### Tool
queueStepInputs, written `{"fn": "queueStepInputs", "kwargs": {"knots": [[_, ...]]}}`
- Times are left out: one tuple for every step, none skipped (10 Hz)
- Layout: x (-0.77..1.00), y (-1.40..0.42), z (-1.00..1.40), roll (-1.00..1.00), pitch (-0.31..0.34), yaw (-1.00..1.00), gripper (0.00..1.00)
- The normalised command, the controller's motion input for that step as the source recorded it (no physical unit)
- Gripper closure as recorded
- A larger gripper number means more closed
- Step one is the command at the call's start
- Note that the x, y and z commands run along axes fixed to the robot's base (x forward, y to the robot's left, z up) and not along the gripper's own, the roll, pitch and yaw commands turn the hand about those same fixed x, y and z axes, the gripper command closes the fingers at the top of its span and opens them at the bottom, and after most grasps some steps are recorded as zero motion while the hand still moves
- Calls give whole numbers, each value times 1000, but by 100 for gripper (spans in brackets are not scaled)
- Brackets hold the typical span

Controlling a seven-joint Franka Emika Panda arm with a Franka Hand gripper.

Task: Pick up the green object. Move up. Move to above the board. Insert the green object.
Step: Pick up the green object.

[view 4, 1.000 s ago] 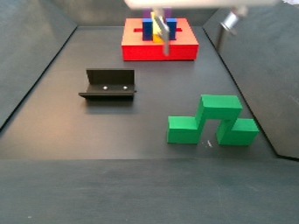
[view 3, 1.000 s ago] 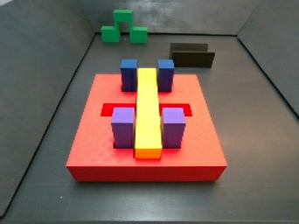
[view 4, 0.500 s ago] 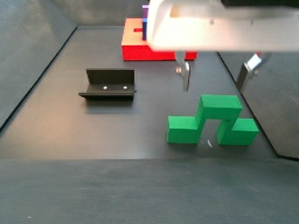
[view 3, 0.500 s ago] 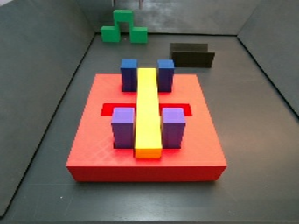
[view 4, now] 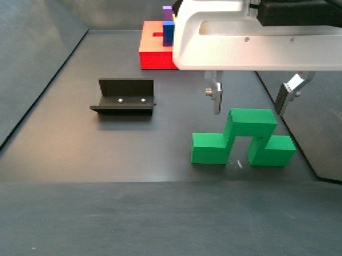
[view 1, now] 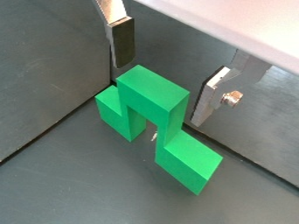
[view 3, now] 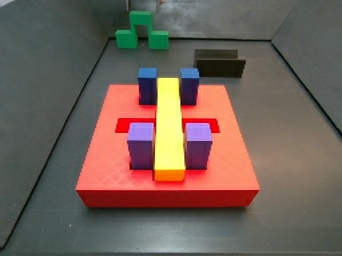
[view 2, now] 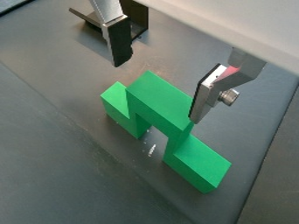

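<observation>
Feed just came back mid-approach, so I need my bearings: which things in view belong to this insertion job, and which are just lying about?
Job:
- green object, on the floor
- board, red, bearing yellow, blue and purple blocks
- tool, open, fingers still above the green object's centre block, not yet closed

Lying about:
- fixture, apart from both

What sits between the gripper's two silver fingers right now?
In both wrist views, the taller centre block of the bright green three-lobed object sits below the open gripper's fingers, apparently untouched, with nothing between them yet.
</observation>
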Motion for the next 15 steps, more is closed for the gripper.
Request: {"fn": "queueStepInputs", "kwargs": {"knots": [[-177, 26, -246, 57, -1, 0, 0], [-123, 140, -149, 94, 0, 0, 0], [-11, 197, -100, 106, 0, 0, 0], [0, 189, -86, 93, 0, 0, 0], [0, 63, -177, 86, 0, 23, 0], [0, 0, -234, 76, 0, 26, 0], [0, 0, -209, 26, 0, 0, 0], [0, 0, -203, 31, 0, 0, 0], [0, 0, -197, 31, 0, 0, 0], [0, 0, -203, 39, 0, 14, 0], [0, 0, -191, 64, 0, 89, 0], [0, 0, -177, 60, 0, 131, 0], [0, 0, -83, 44, 0, 97, 0], [0, 0, -54, 6, 0, 66, 0], [0, 0, -51, 0, 0, 49, 0]]}}
